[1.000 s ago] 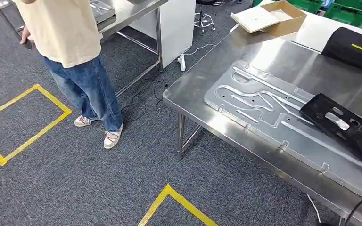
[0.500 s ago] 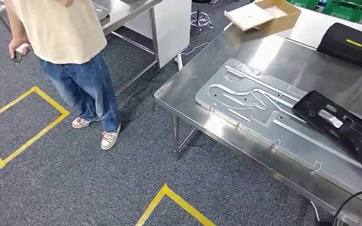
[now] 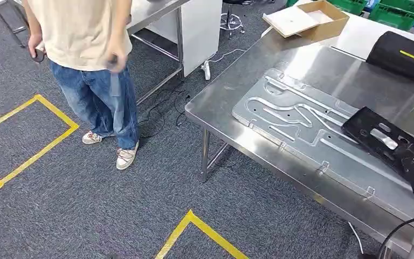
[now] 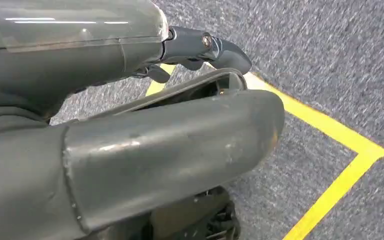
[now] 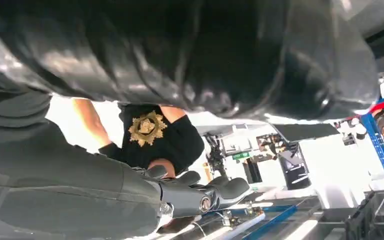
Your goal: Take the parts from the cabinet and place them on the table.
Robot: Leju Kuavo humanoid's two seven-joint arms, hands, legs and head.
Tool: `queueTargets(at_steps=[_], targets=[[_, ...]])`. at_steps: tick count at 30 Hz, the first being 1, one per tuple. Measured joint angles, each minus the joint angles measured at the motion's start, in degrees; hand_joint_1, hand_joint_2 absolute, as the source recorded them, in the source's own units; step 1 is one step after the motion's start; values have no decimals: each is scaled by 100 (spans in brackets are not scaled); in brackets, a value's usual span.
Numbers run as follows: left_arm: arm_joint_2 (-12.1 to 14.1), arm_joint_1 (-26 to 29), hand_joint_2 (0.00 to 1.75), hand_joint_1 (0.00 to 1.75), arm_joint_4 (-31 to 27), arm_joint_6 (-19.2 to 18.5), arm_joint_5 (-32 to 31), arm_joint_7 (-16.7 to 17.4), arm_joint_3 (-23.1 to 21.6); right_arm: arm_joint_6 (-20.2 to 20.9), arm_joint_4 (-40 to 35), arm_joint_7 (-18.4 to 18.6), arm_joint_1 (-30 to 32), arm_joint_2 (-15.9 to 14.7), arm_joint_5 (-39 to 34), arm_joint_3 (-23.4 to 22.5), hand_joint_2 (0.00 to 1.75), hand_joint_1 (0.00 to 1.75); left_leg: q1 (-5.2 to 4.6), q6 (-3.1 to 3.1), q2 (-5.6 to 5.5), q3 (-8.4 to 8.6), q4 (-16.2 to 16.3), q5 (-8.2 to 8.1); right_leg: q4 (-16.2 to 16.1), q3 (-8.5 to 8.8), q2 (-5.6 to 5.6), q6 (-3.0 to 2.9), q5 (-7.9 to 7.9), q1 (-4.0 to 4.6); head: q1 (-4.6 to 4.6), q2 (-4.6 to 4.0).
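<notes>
Seemingly, the black part (image 3: 380, 135) lies on the metal plate.

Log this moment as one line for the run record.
black part on metal table | left hand hangs over carpet, holding nothing | right hand state unclear | person beside table

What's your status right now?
Left hand empty, over carpet. Right hand empty. Black part lies on plate, on table. Person stands near table corner.
</notes>
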Motion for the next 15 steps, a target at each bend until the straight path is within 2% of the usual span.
queueTargets(at_steps=[3, 4, 5, 6, 8, 9, 10, 12, 13, 14, 15], targets=[[0, -1, 0, 0, 0, 2, 0, 4, 0, 2, 0, 0, -1, 0, 0, 0, 0, 0, 0, -1, -1, 3, 1, -4, -111, 54, 0, -1, 76, -3, 0, 0], [-4, -2, 0, 0, 0, 7, -4, 11, 0, 13, -2, -2, -12, -2, 0, 2, 0, 0, 3, -27, -3, 33, 15, -30, -953, 477, -3, -18, 516, -19, 0, 0], [-7, -3, 0, 0, 0, 4, -4, 17, 0, 24, 0, -2, -17, -2, 4, 7, 0, 0, -11, -48, -3, 34, 17, -45, -1269, 649, -4, -39, 491, -6, 0, 0], [-4, -9, 0, 0, 0, -11, -2, 74, 0, 74, 4, 2, -22, -2, 160, 92, 0, 0, -15, -137, -4, 4, 6, -39, -1344, 623, 12, -148, 498, 58, -4, 0], [-2, -8, 0, 0, 0, -13, -2, 96, 0, 87, 17, 7, -27, -2, 212, 155, 0, 0, -30, -214, -22, -5, 56, -93, -1414, 656, -14, -231, 534, 13, -7, 0], [-2, -7, 0, 0, 0, -13, -2, 96, 0, 87, 20, 7, -39, -4, 223, 190, 0, 0, -8, -240, -16, -50, 194, -205, -1421, 668, -34, -247, 533, 18, -4, 0], [-2, -11, 0, 0, 0, -13, -2, 96, 0, 87, 22, 13, -47, -4, 234, 214, 0, 0, -2, -257, -14, -197, 500, -402, -1420, 665, -57, -288, 527, 24, -9, 0], [-2, -9, 0, 0, 0, -20, -4, 105, 0, 94, 35, 24, -49, -4, 234, 245, 0, 0, 6, -278, -13, -616, 1356, -794, -1418, 663, -126, -317, 517, 46, -7, 0], [-2, 0, 0, 0, 0, -28, -4, 105, 0, 116, 54, 24, -50, -4, 234, 254, 0, 0, 7, -286, -13, -775, 1667, -866, -1410, 662, -172, -326, 511, 52, -9, 0], [-2, 12, 0, 0, 0, -33, -4, 105, 0, 129, 68, 28, -50, -4, 234, 265, 0, 0, 11, -286, -11, -801, 1704, -794, -1402, 663, -208, -332, 506, 52, -4, 0], [-2, 17, 0, 0, 0, -33, -4, 105, 0, 133, 81, 28, -51, -4, 234, 278, 0, 0, 16, -282, -4, -722, 1519, -633, -1389, 663, -240, -329, 498, 52, -9, 0]])
